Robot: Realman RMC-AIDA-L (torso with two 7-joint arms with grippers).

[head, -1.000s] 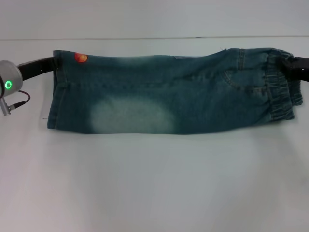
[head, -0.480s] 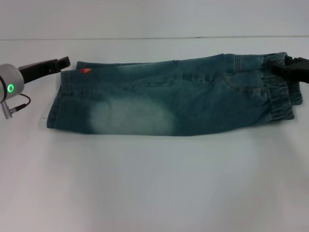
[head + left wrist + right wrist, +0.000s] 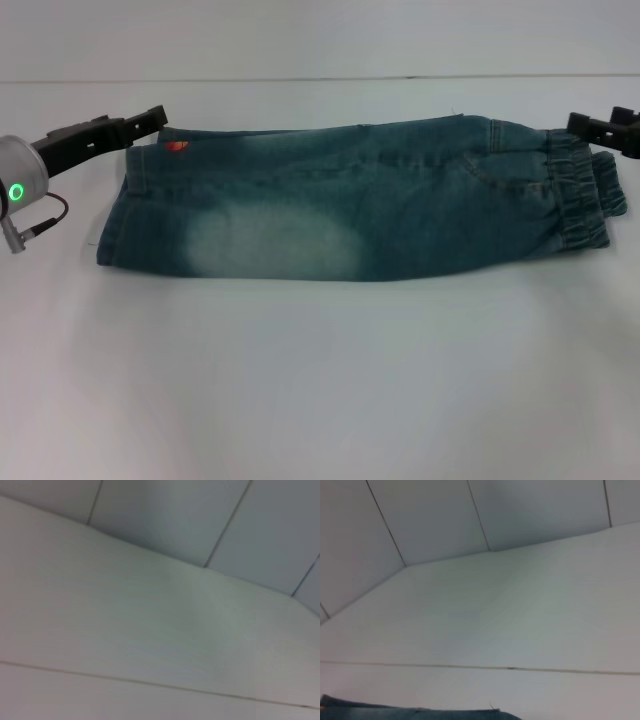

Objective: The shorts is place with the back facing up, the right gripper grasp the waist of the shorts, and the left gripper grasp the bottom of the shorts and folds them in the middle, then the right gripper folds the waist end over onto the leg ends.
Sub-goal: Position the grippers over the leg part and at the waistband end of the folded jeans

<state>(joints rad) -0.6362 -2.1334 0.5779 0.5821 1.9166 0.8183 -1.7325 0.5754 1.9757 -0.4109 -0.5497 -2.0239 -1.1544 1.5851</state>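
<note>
The shorts (image 3: 350, 200) lie folded lengthwise in a long band across the table. The waist end (image 3: 580, 195) with its gathered band is at the right. The leg ends (image 3: 125, 210) are at the left, beside a small orange basketball patch (image 3: 176, 146). My left gripper (image 3: 158, 114) hovers open just above the far left corner, off the denim. My right gripper (image 3: 580, 122) is open too, just beyond the waistband's far corner, holding nothing. The right wrist view catches only a thin strip of the shorts (image 3: 420, 714). Only bare table and wall show in the left wrist view.
The white table (image 3: 320, 380) stretches wide in front of the shorts. A seam in it runs just behind them, with a pale panelled wall (image 3: 470, 515) beyond.
Both grippers have let go of the shorts and lifted away from their far edge. The raised far edge has dropped flat onto the table.
</note>
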